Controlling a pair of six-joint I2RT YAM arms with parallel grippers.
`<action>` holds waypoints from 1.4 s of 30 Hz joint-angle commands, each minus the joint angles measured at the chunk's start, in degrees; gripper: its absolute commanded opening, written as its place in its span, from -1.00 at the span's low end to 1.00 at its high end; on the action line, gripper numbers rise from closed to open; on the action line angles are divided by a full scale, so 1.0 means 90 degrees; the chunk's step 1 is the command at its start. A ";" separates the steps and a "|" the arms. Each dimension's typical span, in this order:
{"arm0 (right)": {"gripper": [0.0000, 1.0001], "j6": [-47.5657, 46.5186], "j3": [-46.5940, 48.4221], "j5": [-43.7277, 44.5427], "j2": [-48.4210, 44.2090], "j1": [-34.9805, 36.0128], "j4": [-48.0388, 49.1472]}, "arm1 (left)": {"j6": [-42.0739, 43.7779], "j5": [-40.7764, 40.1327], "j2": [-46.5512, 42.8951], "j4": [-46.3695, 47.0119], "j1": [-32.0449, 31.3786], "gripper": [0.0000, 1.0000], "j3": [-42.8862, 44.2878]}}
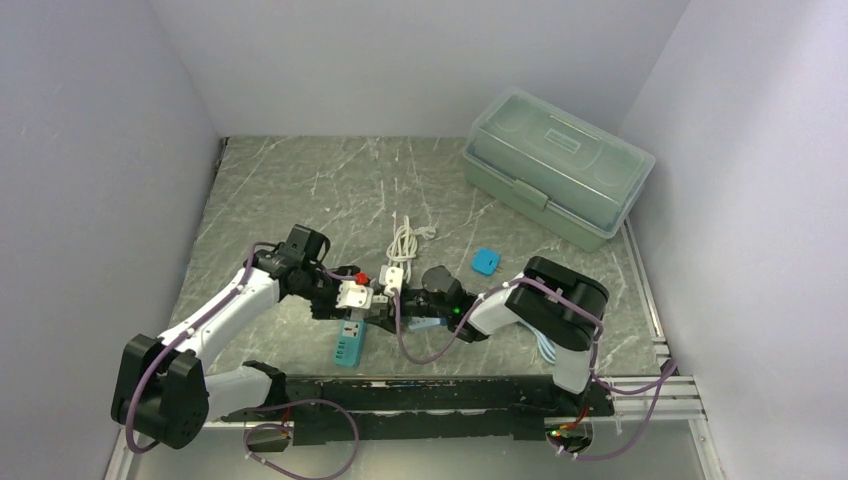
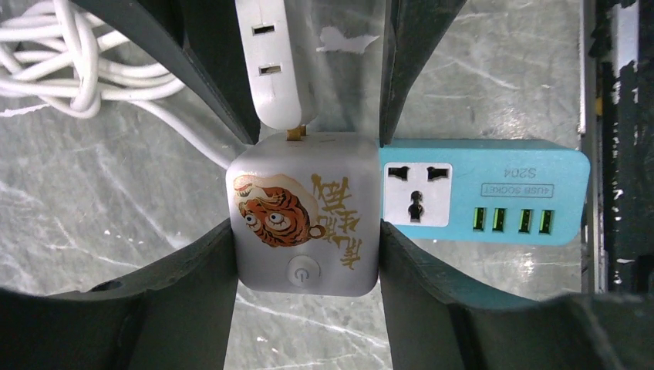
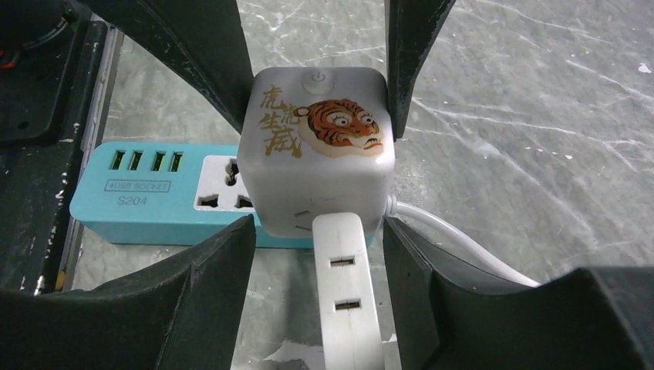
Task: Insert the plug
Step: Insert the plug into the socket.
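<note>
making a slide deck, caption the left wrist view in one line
Left gripper holds the tiger-print socket cube with the white plug nearly seated, teal power strip alongside.

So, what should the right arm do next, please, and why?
Probably close on the white plug and press it home: the right gripper stands open around it, and a brass prong shows outside the cube socket the left gripper holds.
</note>
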 commanded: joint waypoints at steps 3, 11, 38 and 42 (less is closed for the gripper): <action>0.30 -0.0069 -0.0162 0.0018 -0.0458 -0.0198 0.0102 | 0.0144 0.0242 0.0035 -0.0480 -0.0058 -1.00 -0.0175; 0.09 -0.0288 -0.0322 -0.0527 -0.0623 -0.0463 -0.0270 | 0.0176 0.0230 0.0027 -0.0462 -0.0058 -1.00 -0.0231; -1.00 -0.0622 0.0355 -0.0945 -0.0492 -0.0404 -0.1050 | 0.0009 0.0576 0.0081 -0.0174 -0.0114 -1.00 -0.0184; -1.00 -0.0551 0.0410 -0.0964 -0.0395 -0.0393 -0.0958 | 0.0011 0.0593 0.0028 -0.0097 -0.0145 -1.00 -0.0268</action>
